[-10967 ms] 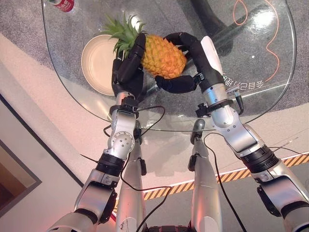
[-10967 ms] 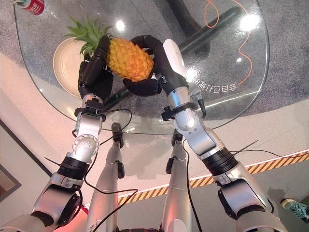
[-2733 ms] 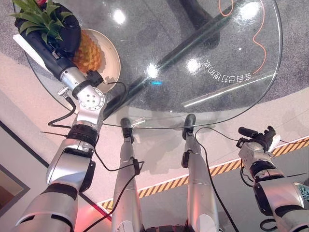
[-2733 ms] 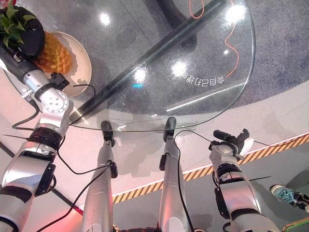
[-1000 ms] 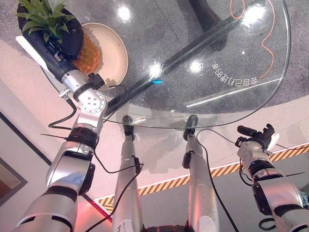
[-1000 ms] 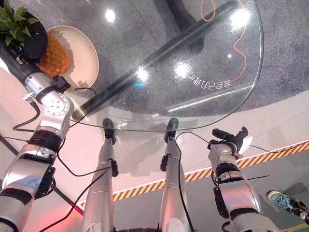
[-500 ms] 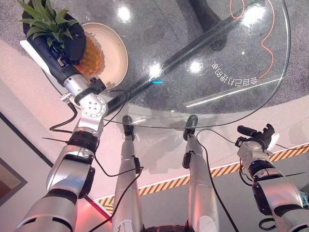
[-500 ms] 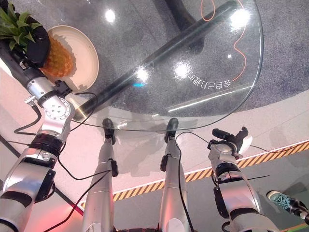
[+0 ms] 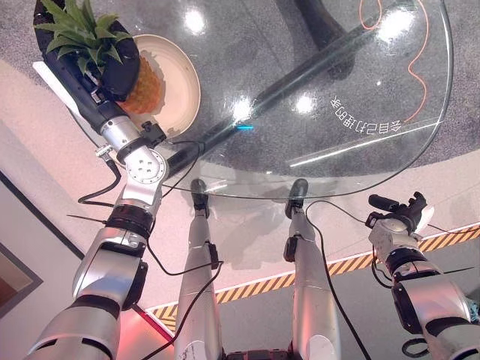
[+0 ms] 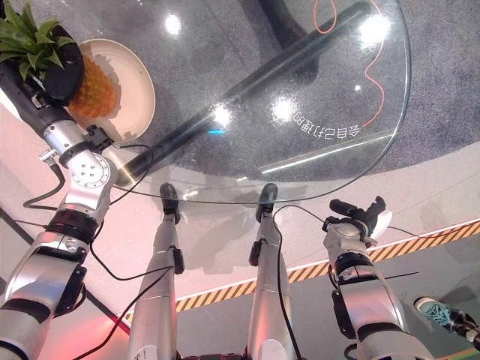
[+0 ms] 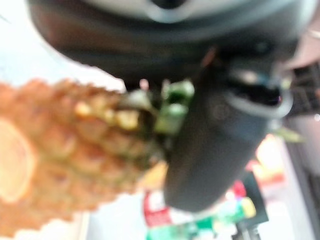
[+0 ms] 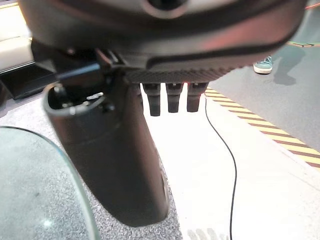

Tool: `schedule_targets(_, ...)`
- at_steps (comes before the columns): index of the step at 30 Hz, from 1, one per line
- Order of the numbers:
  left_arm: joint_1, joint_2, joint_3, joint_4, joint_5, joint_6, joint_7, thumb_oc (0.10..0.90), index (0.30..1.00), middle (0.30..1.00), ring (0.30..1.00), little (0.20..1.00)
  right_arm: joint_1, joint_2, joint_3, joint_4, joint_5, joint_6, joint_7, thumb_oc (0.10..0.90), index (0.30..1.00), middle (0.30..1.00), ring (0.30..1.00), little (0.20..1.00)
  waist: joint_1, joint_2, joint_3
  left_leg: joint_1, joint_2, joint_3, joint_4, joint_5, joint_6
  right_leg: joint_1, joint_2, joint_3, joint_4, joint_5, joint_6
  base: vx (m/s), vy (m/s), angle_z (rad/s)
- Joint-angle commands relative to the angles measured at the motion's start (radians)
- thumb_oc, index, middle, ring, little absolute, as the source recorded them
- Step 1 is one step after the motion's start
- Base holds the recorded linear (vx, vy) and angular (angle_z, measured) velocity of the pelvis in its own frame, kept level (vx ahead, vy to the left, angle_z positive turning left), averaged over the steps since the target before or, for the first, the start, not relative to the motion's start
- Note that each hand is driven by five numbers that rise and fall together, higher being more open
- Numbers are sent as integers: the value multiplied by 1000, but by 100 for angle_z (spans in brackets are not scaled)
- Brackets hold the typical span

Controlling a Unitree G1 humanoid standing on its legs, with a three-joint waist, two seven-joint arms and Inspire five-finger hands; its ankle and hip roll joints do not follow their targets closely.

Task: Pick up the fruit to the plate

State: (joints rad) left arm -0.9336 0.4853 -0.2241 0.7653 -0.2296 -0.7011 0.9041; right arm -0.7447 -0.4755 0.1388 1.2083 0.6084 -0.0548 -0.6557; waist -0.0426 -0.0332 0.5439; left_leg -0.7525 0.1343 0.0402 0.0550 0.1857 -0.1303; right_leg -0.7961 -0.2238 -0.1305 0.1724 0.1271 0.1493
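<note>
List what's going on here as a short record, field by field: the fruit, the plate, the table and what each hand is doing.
fruit: pineapple, held over the plate's left part
plate: cream plate on the table's far left
table: round glass table
left hand: left hand curled round the pineapple near its leafy crown
right hand: right hand off the table by its near right edge, fingers straight, holding nothing

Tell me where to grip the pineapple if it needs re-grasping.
Grip the pineapple round its orange body, coming from the plate's open inner side. The body is broad and rounded; the spiky crown sticks out past the left hand, which grips that end.
</note>
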Motion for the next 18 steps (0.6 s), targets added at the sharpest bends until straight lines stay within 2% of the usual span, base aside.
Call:
schedule_targets(1,-64,43,55,-104,72,-148,19,676,794,794,794,776,38,-67,-6,28,-17,-14,-73,800,900,900,900,900,24,-24,-24,-35,-18,-3,101,-122,3,2,33,-23,-5,-18,1,0,0,0)
schedule_targets(2,-64,43,55,-104,72,-148,19,676,794,794,794,776,38,-67,-6,28,-17,-14,-73,800,900,900,900,900,24,-24,-24,-35,-18,-3,101,-122,3,2,33,-23,-5,-18,1,0,0,0)
schedule_targets(5,-48,41,62,-116,68,-152,20,748,855,855,855,848,43,-68,-6,26,-18,-16,-75,800,900,900,900,900,28,-26,-24,-34,-18,-4,101,-122,3,5,30,-26,-10,-13,3,0,0,0)
schedule_targets(7,-38,41,67,-117,68,-158,19,759,865,865,865,859,46,-68,-7,24,-20,-17,-76,800,900,900,900,900,30,-26,-24,-34,-17,-4,102,-121,3,6,28,-28,-12,-11,4,0,0,0)
schedule_targets(8,-37,42,68,-118,67,-157,19,800,900,900,900,900,45,-69,-8,25,-20,-16,-74,800,900,900,900,900,30,-27,-24,-34,-17,-4,102,-121,3,6,27,-29,-12,-10,5,0,0,0)
schedule_targets(18,-20,41,72,-138,89,-146,18,800,900,900,900,900,43,-66,-10,21,-15,-14,-76,800,900,900,900,900,38,-31,-24,-42,-17,-9,112,-127,5,3,24,-37,-11,-8,8,0,0,0)
